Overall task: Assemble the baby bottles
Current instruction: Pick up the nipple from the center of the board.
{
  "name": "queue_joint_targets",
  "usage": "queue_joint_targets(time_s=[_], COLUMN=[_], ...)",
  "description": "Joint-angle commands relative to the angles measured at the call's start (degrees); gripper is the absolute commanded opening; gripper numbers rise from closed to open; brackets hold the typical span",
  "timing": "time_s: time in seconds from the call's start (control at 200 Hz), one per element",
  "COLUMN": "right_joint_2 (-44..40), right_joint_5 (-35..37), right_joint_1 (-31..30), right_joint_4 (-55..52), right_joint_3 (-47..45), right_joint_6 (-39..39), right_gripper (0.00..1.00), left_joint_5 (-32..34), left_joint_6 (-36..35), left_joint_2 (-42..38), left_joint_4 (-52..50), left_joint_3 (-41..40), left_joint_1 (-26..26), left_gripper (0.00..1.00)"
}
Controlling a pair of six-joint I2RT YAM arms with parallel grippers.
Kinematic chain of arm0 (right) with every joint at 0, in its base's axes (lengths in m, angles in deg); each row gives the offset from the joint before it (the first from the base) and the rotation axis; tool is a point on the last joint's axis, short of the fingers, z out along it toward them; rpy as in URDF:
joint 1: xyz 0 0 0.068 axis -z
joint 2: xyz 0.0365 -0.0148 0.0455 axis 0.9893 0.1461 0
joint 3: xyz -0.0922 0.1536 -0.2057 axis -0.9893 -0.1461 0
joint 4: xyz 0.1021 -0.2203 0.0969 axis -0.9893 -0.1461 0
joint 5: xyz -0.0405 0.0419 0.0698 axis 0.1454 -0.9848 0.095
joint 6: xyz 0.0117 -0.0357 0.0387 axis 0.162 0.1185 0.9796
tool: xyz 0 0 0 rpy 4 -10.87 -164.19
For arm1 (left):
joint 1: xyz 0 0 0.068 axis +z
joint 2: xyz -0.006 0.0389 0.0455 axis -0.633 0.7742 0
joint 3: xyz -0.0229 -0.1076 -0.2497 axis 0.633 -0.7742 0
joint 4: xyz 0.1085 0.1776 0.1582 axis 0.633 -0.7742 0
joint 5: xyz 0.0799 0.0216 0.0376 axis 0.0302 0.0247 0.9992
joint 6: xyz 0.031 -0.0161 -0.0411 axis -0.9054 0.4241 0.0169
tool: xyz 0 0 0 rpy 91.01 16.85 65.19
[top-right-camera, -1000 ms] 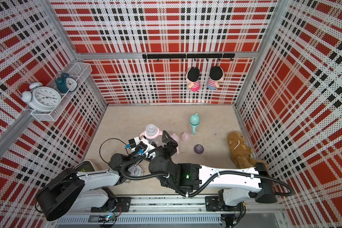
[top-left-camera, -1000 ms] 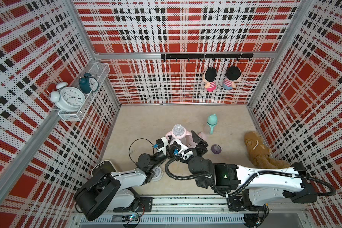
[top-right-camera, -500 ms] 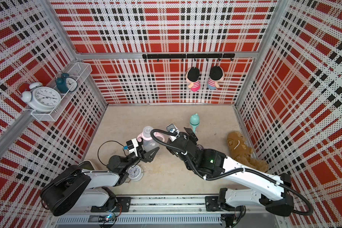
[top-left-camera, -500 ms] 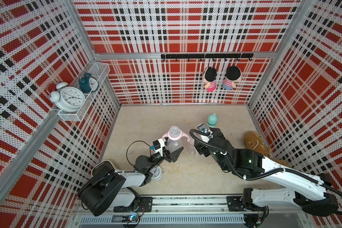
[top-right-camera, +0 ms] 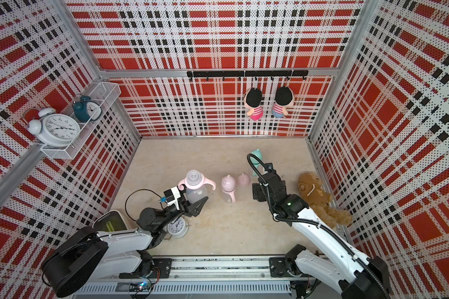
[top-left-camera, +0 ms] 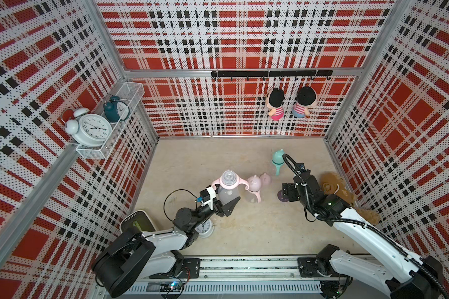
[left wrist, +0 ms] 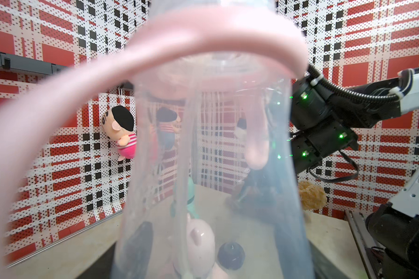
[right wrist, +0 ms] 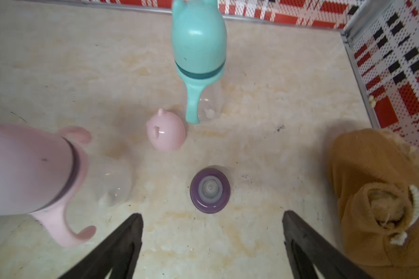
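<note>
Right gripper (right wrist: 211,213) gapes over purple collar (right wrist: 209,189); left gripper (top-left-camera: 226,198) clamps pink bottle (top-left-camera: 228,181), well apart. Collar likely light, stiff, slick: you pinch its outer rim.

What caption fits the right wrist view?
Open right hand poised over the purple nipple collar; pink dome cap, teal bottle and brown plush toy nearby.

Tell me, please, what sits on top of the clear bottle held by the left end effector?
On the bottle, a pink two-handled ring circles the neck, which stands through it, uncovered. The left end effector hides its lower sides.
</note>
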Motion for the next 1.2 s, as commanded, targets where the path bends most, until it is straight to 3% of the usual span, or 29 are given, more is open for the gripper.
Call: queue_joint_targets(time_s=[0.0, 0.326, 0.737, 0.992, 1.198], right_joint_2=[1.9, 13.6, 28.6, 33.6, 31.8], right_joint_5=[-3.4, -7.9, -7.1, -8.8, -9.7], right_joint_1=[2.0, 6.7, 8.4, 8.6, 8.6], right_joint_4=[7.2, 20.2, 24.1, 24.9, 23.4], right_joint_3=[-1.7, -7.4, -4.8, -3.5, -5.3], right_joint_6=[2.9, 5.7, 6.5, 6.9, 8.1], right_gripper=[0.94, 0.92, 0.86, 0.8, 0.73], left_joint_5=[2.4, 3.0, 3.9, 4.0, 4.6], left_joint_6=[-3.6, -4.7, -5.0, -5.3, -5.3], left_joint_2=[-2.2, -6.0, -7.9, -7.6, -8.0], left_joint_4=[-3.6, -7.6, -10.3, -10.7, -11.5], left_joint_3=[0.4, 0.4, 0.6, 1.2, 1.1], left_joint_1=[-1.1, -2.0, -3.0, -3.2, -3.3], left_gripper=[0.0, 0.0, 0.0, 0.0, 0.0])
